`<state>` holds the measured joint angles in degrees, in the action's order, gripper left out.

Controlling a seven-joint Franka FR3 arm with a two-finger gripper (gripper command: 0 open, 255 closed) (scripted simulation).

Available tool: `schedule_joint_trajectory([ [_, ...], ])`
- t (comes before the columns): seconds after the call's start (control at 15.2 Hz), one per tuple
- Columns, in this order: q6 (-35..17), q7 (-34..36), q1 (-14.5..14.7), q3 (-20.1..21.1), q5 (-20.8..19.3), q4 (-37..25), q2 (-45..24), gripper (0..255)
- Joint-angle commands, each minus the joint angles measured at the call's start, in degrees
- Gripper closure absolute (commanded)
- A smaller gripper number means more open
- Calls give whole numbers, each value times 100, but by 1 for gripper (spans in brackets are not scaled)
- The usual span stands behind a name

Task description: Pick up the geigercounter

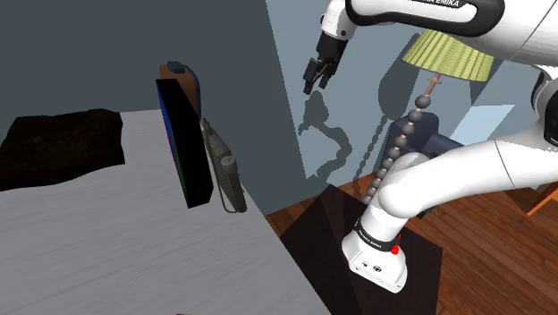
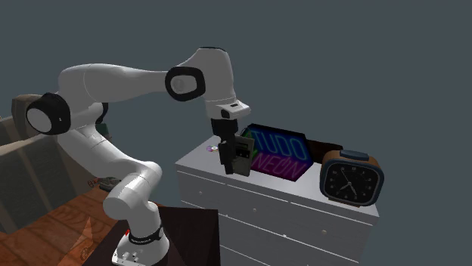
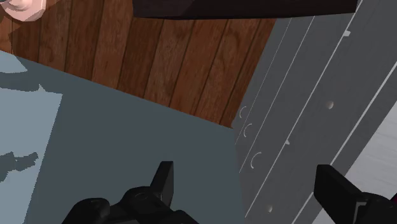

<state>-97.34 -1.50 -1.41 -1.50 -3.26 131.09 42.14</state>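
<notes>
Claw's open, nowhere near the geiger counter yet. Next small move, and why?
Probably shift the claw towards the shoulder view's left, over the dresser top, before descending. It hangs open, apart from the geiger counter leaning against the dark sign, and the wrist view looks down at drawer fronts and wooden floor.

Dark grey-blue walls [image 2: 378, 60]; wood plank floor [image 3: 184, 63]; grey drawer chest [image 2: 287, 219]; beaded lamp [image 1: 447, 55], yellow-green shade.
</notes>
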Motion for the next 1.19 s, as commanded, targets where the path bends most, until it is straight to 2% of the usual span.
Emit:
schedule_joint_trajectory([
  [0.0,0,0,0,0,0,0,0,0],
  [1.12,221,913,1023,1791,649,-984,-1420,0],
])
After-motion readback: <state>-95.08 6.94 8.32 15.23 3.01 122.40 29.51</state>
